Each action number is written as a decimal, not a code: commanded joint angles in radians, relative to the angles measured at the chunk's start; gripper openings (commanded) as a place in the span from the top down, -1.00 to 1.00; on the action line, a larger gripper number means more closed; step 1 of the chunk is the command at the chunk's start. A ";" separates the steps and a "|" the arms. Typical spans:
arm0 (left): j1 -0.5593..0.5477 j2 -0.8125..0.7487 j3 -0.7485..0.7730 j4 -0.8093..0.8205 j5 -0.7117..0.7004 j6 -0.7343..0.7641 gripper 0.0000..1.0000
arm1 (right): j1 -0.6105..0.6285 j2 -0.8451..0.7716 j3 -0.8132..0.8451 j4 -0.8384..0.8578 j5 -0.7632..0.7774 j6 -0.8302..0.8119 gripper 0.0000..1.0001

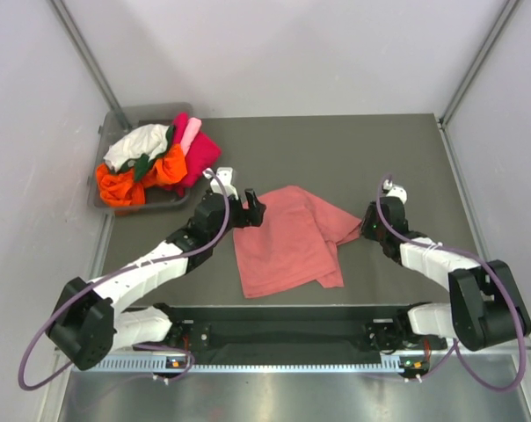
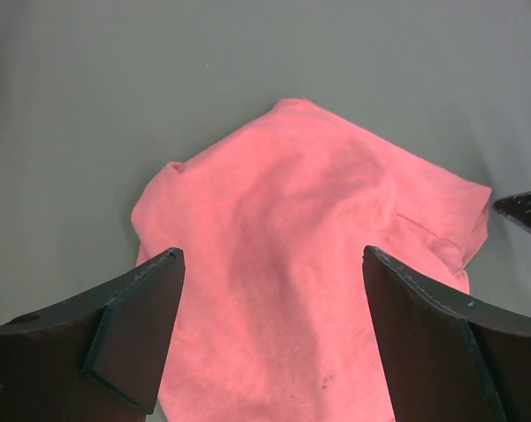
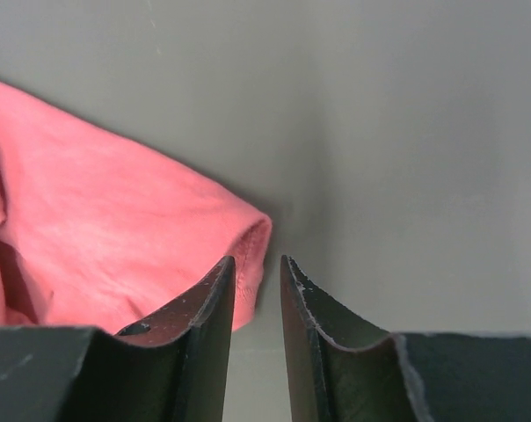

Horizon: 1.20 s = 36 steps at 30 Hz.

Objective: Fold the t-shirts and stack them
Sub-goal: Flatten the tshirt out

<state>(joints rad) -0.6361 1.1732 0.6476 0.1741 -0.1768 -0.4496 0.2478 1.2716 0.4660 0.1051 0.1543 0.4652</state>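
Note:
A dusty salmon-pink t-shirt point(image 1: 287, 237) lies crumpled on the dark table, partly doubled over. My left gripper point(image 1: 248, 211) hovers at the shirt's upper left edge. In the left wrist view it point(image 2: 270, 255) is open wide, with the pink cloth point(image 2: 309, 246) spread below and nothing between its fingers. My right gripper point(image 1: 364, 229) is at the shirt's right sleeve. In the right wrist view it point(image 3: 258, 259) stands narrowly open. The sleeve's hem point(image 3: 252, 255) lies against the inner side of the left finger, and bare table shows through the rest of the gap.
A grey bin point(image 1: 116, 119) at the back left holds a pile of other t-shirts point(image 1: 151, 163) in orange, magenta, light pink, white and dark green. The pink shirt lies about midway between the two arms on the dark table point(image 1: 336, 149).

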 commanded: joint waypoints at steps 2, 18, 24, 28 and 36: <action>-0.007 -0.049 -0.006 0.061 -0.023 0.014 -0.73 | 0.007 -0.005 0.045 -0.033 0.020 0.033 0.39; -0.011 -0.093 -0.003 0.034 -0.033 0.014 -0.73 | 0.031 0.146 0.123 -0.051 -0.059 0.010 0.37; -0.017 -0.046 0.015 0.031 0.002 0.017 -0.73 | 0.038 0.173 0.160 -0.056 -0.091 -0.033 1.00; -0.074 0.023 0.062 0.033 0.023 0.063 -0.73 | 0.038 0.053 0.097 -0.041 0.025 -0.046 1.00; -0.319 0.132 0.158 -0.010 -0.078 0.114 -0.71 | 0.036 -0.267 -0.036 0.005 0.211 -0.017 1.00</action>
<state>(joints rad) -0.8940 1.2755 0.7341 0.1619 -0.2066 -0.3702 0.2794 1.0718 0.4557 0.0612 0.2680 0.4416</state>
